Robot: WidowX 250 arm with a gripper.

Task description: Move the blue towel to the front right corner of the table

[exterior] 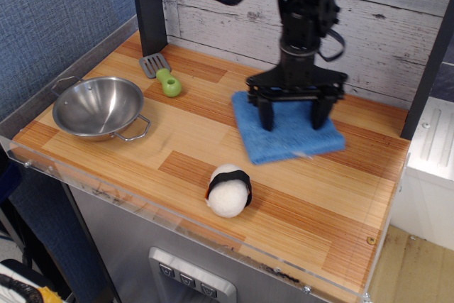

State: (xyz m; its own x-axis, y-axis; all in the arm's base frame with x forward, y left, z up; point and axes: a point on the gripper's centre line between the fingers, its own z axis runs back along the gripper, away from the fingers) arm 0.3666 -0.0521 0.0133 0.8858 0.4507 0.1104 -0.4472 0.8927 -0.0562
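Observation.image: we slide the blue towel toward the front right corner.
Our gripper's fingers stand apart, pressing the towel near the table's back right; we should keep pressure even so nothing bunches.

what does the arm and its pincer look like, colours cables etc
The arm is black throughout, a jointed column with black cables looping loosely beside it. It ends in a wide black crossbar carrying the pincer, whose two stubby black fingers point downward. No markings or labels can be made out.
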